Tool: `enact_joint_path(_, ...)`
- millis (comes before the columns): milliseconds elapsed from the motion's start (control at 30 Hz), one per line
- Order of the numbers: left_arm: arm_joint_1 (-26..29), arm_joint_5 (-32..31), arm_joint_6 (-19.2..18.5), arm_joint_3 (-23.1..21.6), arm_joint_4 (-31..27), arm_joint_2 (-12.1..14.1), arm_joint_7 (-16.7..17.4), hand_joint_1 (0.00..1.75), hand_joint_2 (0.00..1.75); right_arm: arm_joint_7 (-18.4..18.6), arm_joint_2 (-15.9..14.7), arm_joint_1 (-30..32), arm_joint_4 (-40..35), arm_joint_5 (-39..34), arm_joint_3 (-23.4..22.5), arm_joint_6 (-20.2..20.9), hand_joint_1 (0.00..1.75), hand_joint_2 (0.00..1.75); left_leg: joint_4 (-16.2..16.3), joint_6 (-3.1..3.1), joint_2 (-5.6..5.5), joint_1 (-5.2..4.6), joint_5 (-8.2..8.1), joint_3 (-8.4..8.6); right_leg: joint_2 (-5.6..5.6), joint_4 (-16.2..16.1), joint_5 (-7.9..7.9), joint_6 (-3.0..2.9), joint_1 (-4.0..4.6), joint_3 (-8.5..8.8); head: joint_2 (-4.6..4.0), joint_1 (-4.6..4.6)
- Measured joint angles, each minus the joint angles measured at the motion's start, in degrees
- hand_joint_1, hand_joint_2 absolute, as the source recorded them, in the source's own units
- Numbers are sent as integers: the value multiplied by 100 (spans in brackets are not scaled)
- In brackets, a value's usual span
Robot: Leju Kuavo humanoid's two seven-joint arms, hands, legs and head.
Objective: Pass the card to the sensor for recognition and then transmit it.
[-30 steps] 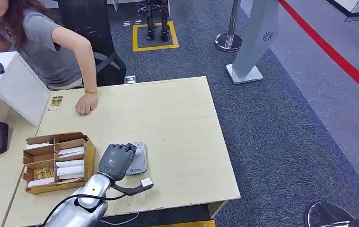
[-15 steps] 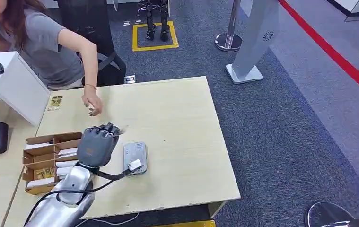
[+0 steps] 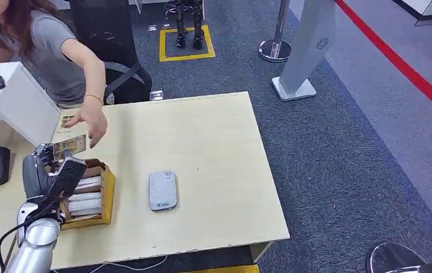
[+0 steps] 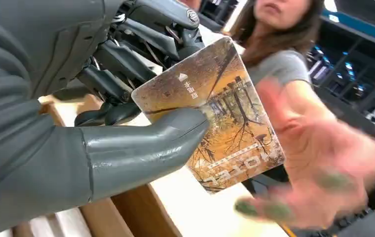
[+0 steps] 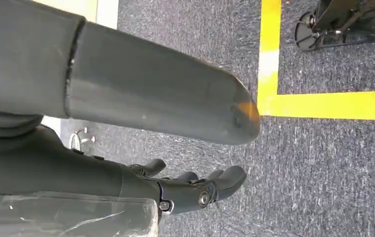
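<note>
Left hand (image 3: 45,170) has the card (image 3: 69,146) pinched between thumb (image 4: 141,143) and fingers (image 4: 126,59), gripped at one short end only. Most of the card sticks out free toward the person. It's held up in the air over the far corner of the box (image 3: 106,187), well away from the reader (image 3: 163,190) lying on the tabletop (image 3: 213,148).

Right hand (image 5: 195,190) hangs by the robot's side over the carpet (image 5: 323,163), fingers loosely apart, nothing in it.

The person's hand (image 3: 91,122) is reaching in, open, just beside the card's free end. In the left wrist view it's motion-blurred (image 4: 323,163), so I can't tell if there's contact yet.

Risks from here, my read:
- Release timing. If the hand lets go before the person has a grip, the card drops into the box or onto the tabletop. The box holds stacked cards (image 3: 82,196), so it could get mixed in.
- Opposite case: the person pulls while the pinch is on, so the card bends or snaps out sideways.
- End-only grip means any bump from the reaching hand can pivot the card in the pinch.
- Fingers close to the robot's fingers: pinch hazard if the hand re-closes.
- Any arm drift downward clips the box wall.
</note>
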Motion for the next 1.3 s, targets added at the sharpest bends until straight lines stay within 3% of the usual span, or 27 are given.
enact_joint_path(267, 24, 24, -24, 249, 59, -65, -4, 175, 175, 0, 0, -3, 0, 0, 0, -7, 0, 0, 0, 0, -1, 0, 0, -1, -1, -1, 0, 1, -1, 1, 0, 0)
enact_joint_path(700, 22, 66, -124, 284, 59, -138, -4, 175, 175, -55, 0, -3, 0, -24, 0, -31, 0, 0, 0, 0, 0, 1, 0, -1, 0, 0, 0, 0, -1, 0, 0, 0)
enact_joint_path(733, 22, 70, -125, 284, 59, -138, -7, 77, 175, -55, 0, -3, 0, -26, 0, -31, 0, 0, 0, 0, 0, 1, 0, -1, 0, 0, 0, 0, -1, 0, -2, 0)
enact_joint_path(767, 23, 79, -125, 284, 59, -138, -4, 0, 175, -55, 0, -2, 0, -26, 0, -31, 0, 0, 0, 0, 0, 1, 0, -1, 0, 0, 0, 0, -1, 0, -2, 0)
enact_joint_path(1067, 141, -4, -142, 286, -26, -192, -24, 0, 175, -50, 0, -1, 0, -61, 0, -28, 0, 0, 0, 0, 0, 1, 0, -1, 0, -1, 0, 0, -1, 0, 0, 0)
enact_joint_path(1300, 395, -297, -131, 207, -588, -243, -39, 0, 175, -50, 0, 2, 0, -87, 0, -28, 0, 0, 0, 0, 1, 1, -1, -1, 1, -1, 0, 0, -1, -2, -2, 0)
